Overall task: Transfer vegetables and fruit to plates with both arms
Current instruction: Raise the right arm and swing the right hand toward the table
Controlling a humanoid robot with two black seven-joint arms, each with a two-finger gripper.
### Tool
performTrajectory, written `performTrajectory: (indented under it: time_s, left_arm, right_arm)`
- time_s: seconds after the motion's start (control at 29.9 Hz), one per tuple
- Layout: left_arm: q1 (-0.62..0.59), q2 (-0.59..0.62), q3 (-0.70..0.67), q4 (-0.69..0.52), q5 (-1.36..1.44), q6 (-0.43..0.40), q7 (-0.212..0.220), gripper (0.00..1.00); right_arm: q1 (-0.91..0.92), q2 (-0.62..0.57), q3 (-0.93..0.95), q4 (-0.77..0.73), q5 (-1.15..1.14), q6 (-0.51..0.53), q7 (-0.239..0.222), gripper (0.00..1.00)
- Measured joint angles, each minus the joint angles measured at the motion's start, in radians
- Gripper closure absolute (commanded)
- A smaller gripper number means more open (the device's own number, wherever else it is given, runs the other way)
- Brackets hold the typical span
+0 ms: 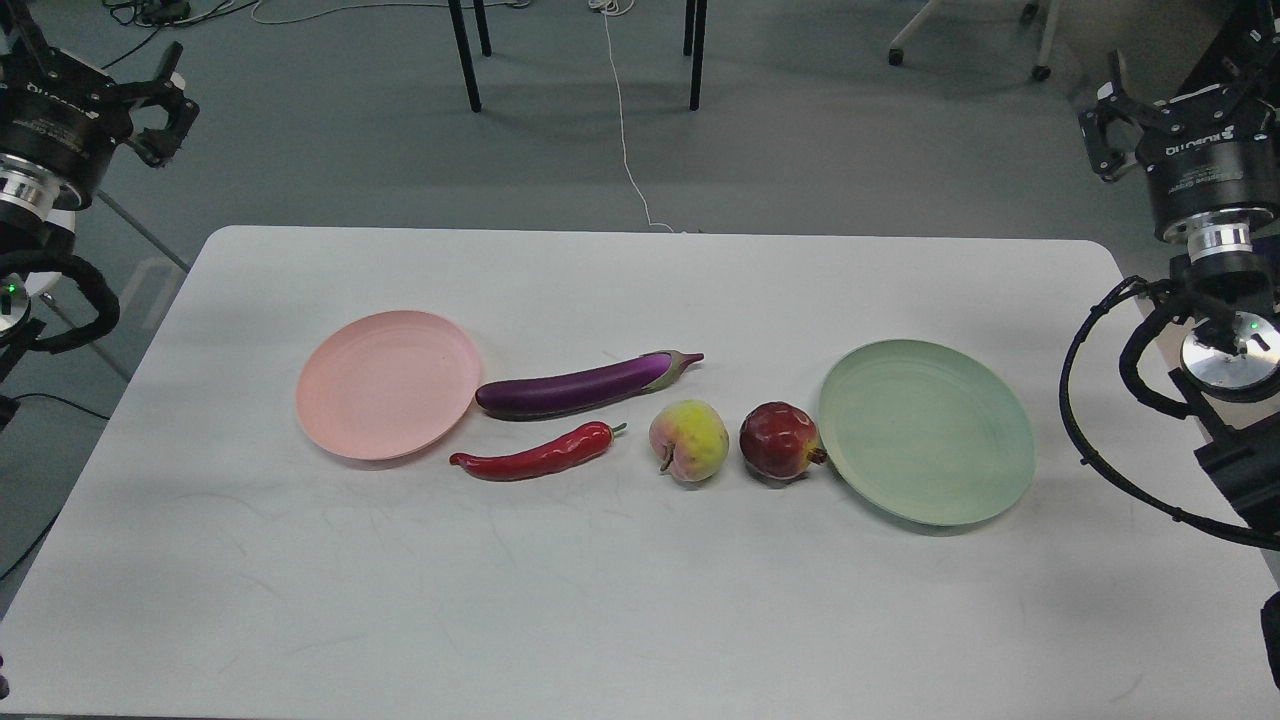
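Note:
A pale pink plate (388, 383) lies left of centre on the white table (640, 600), and a pale green plate (927, 444) lies at the right. Between them are a long purple eggplant (580, 385), a red chili pepper (535, 455) in front of it, a yellow-pink peach (689, 440) and a dark red pomegranate (780, 441) that touches the green plate's rim. Both plates hold nothing. My left gripper (172, 105) hangs open off the table's far left corner. Open too, my right gripper (1100, 122) is off the far right corner. Neither holds anything.
Black table or chair legs (465, 55) and a white cable (625, 130) are on the grey floor beyond the table. The right arm's cable loop (1075, 400) hangs over the table's right edge. The near half of the table is bare.

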Motion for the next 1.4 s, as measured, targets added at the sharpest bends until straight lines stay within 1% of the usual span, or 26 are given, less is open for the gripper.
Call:
performTrajectory:
  time_s: [0.27, 0.37, 0.47, 0.6, 0.7, 0.8, 0.94, 1.14, 1.4]
  left_arm:
    - [0.006, 0.007, 0.001, -0.001, 0.013, 0.000, 0.000, 0.02]
    - [0.007, 0.007, 0.000, -0.004, 0.020, 0.000, -0.001, 0.02]
    - [0.006, 0.008, -0.005, -0.006, 0.021, 0.000, -0.003, 0.02]
    - [0.003, 0.007, -0.007, -0.011, 0.021, 0.000, -0.004, 0.02]
    - [0.001, 0.006, -0.002, -0.014, 0.023, 0.000, -0.003, 0.02]
    - [-0.001, 0.006, 0.000, -0.018, 0.024, 0.000, 0.004, 0.02]
    - [-0.001, 0.009, 0.001, -0.024, 0.024, 0.000, 0.006, 0.02]
    - [0.003, 0.008, 0.002, -0.045, 0.025, 0.000, 0.011, 0.02]
    - [0.004, 0.016, 0.020, -0.055, 0.025, 0.000, 0.009, 0.02]
  right_arm:
    - [0.000, 0.022, -0.019, 0.025, -0.009, -0.003, -0.004, 0.01]
    - [0.026, -0.008, -0.049, 0.055, -0.021, 0.000, -0.013, 0.01]
    - [0.103, -0.075, -0.118, 0.072, -0.034, 0.000, -0.020, 0.01]
    - [0.258, -0.140, -0.316, 0.071, -0.044, 0.000, -0.019, 0.01]
    - [0.367, -0.168, -0.458, 0.071, -0.045, 0.000, -0.015, 0.01]
    - [0.470, -0.174, -0.594, 0.072, -0.061, -0.002, -0.015, 0.01]
    - [0.638, -0.160, -0.843, 0.075, -0.137, -0.003, -0.014, 0.01]
    - [0.843, -0.083, -1.185, 0.106, -0.283, -0.005, -0.014, 0.01]
    - [0.985, 0.094, -1.537, 0.173, -0.575, -0.060, -0.015, 0.01]
